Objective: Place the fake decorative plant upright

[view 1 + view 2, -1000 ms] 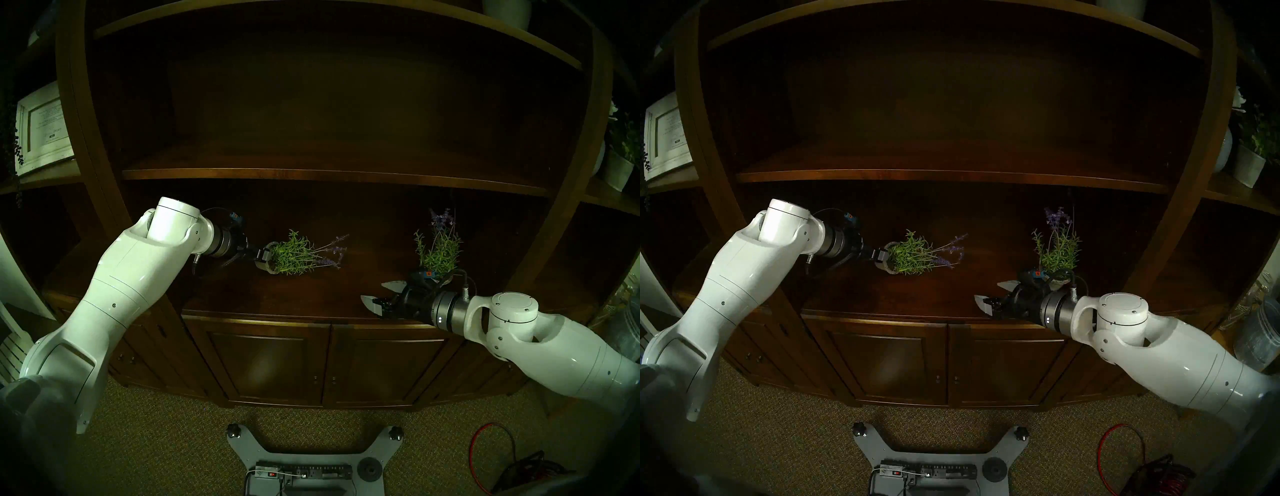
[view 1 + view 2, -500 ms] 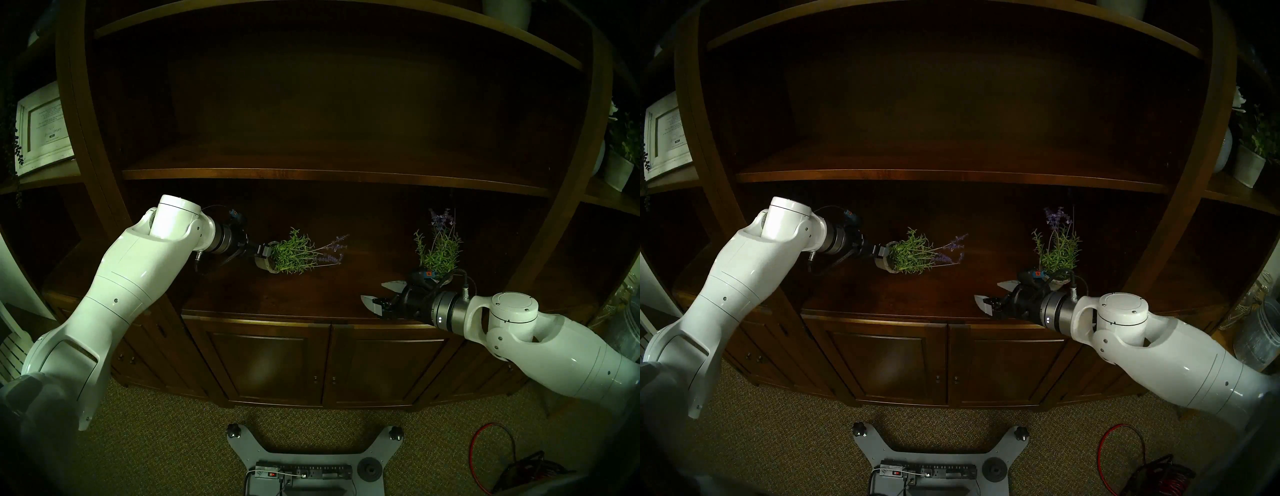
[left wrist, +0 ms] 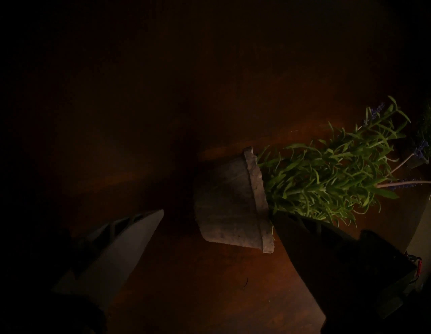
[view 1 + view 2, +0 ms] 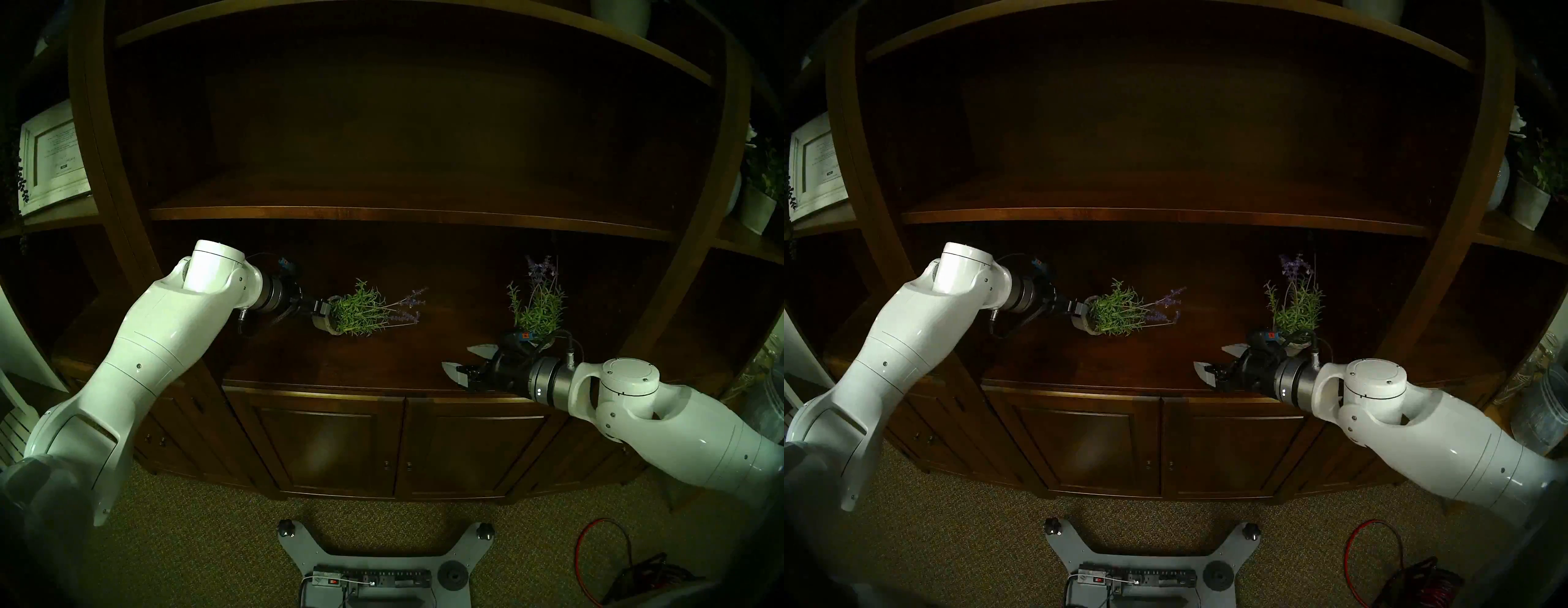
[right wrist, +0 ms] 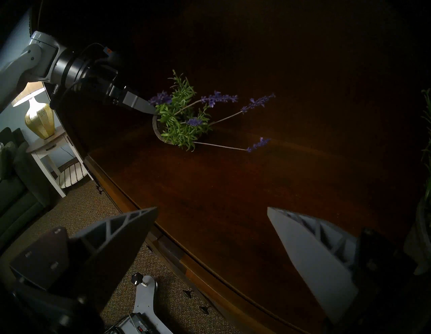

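On the counter (image 4: pixel 382 361), left of the upright potted plant (image 4: pixel 536 303), the fallen plant (image 4: pixel 360 312) lies on its side with the left gripper's (image 3: pixel 218 217) fingers (image 3: pixel 130 235) spread around its pot, gripping nothing yet, so they should close squarely on the pot's wall before tilting, while the right gripper (image 4: pixel 460 361) idles open.

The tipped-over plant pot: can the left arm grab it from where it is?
Probably yes. The left gripper is open with its fingers either side of the tipped pot, not yet gripping it. The shelf around it is bare.
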`<control>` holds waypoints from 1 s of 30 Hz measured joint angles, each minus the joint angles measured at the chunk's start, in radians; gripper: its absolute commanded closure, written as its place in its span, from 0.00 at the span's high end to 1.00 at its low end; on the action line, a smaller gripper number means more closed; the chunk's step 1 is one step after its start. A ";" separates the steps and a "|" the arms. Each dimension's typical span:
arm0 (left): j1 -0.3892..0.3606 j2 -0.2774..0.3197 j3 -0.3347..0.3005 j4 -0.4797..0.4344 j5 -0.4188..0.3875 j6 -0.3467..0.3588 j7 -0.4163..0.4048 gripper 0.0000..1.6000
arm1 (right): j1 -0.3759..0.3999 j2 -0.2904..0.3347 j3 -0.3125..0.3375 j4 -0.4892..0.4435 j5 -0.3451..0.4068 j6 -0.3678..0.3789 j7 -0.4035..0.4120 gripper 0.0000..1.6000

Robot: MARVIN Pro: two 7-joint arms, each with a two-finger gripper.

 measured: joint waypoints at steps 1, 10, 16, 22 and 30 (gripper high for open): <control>0.002 0.006 0.000 0.001 -0.021 0.000 0.006 1.00 | 0.000 0.000 0.000 0.000 0.000 0.000 0.000 1.00; 0.013 0.034 -0.002 0.002 -0.098 0.000 0.027 1.00 | 0.000 0.000 0.000 0.000 0.000 0.000 0.000 1.00; 0.024 0.054 -0.002 0.003 -0.152 0.000 0.045 1.00 | 0.000 0.000 0.000 0.000 0.000 0.000 0.000 1.00; 0.032 0.069 0.001 0.002 -0.198 0.000 0.066 1.00 | 0.000 0.000 0.000 0.000 0.000 0.000 0.000 1.00; 0.036 0.081 0.007 -0.002 -0.240 0.000 0.092 1.00 | 0.000 0.000 0.000 0.000 0.000 0.000 0.000 1.00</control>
